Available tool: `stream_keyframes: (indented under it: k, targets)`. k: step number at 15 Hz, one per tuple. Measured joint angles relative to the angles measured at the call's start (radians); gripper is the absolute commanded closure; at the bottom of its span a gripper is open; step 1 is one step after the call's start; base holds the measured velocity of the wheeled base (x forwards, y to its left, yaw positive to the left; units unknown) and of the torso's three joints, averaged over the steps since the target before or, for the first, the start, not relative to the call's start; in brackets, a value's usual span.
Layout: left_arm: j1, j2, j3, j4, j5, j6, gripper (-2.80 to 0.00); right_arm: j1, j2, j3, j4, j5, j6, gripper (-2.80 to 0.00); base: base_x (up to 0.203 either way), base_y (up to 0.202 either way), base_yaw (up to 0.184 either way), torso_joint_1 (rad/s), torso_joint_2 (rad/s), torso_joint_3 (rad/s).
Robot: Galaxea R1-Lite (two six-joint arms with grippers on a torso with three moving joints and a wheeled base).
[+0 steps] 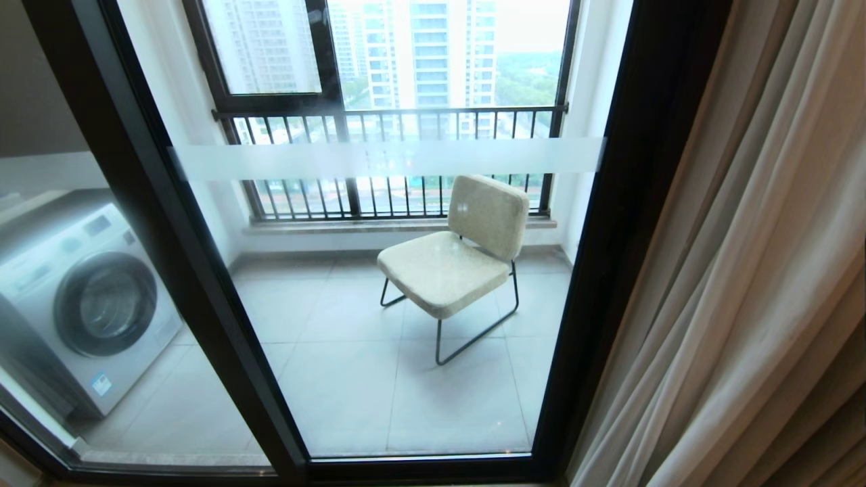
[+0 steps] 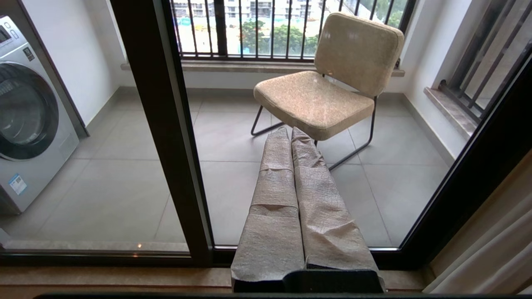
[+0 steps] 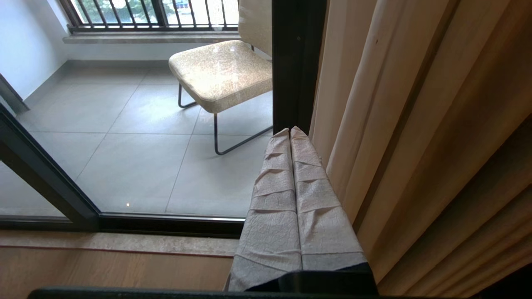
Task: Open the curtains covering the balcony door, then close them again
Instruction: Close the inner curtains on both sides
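Note:
The beige pleated curtains (image 1: 744,284) hang bunched at the right side of the balcony door (image 1: 629,223), leaving its black-framed glass with the frosted band uncovered. My right gripper (image 3: 289,132), wrapped in grey cloth, is shut and empty, its tips just beside the folds of the curtains (image 3: 415,124) and in front of the door's black post (image 3: 293,62). My left gripper (image 2: 289,132), likewise wrapped, is shut with nothing in it and points at the door glass (image 2: 232,178). Neither arm shows in the head view.
Behind the glass stand a beige cushioned chair (image 1: 460,257) on grey tiles and a washing machine (image 1: 81,304) at the left. A farther window with a barred railing (image 1: 392,122) closes the balcony. A stone sill and wooden floor (image 3: 104,265) lie before the door.

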Motion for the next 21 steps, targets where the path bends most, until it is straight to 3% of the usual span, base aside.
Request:
stream_keyframes:
  k: [7,14,17,20,21]
  targets:
    - [0.0,0.0,0.0,0.0,0.0,0.0,0.0,-0.001,-0.295,-0.028,0.258,-0.024,0.022,0.0,0.0,0.0,0.0,0.0,0.0,0.0]
    - [0.0,0.0,0.0,0.0,0.0,0.0,0.0,0.0,-0.339,-0.032,0.255,-0.041,0.082,0.0,0.0,0.0,0.0,0.0,0.0,0.0]
    - [0.0,0.0,0.0,0.0,0.0,0.0,0.0,0.0,-0.34,-0.011,0.245,-0.124,0.025,0.0,0.0,0.0,0.0,0.0,0.0,0.0]
    - [0.0,0.0,0.0,0.0,0.0,0.0,0.0,0.0,-0.34,-0.002,0.245,-0.066,-0.082,0.0,0.0,0.0,0.0,0.0,0.0,0.0]
    - [0.0,0.0,0.0,0.0,0.0,0.0,0.0,0.0,-0.34,-0.002,0.246,-0.057,-0.079,0.0,0.0,0.0,0.0,0.0,0.0,0.0]
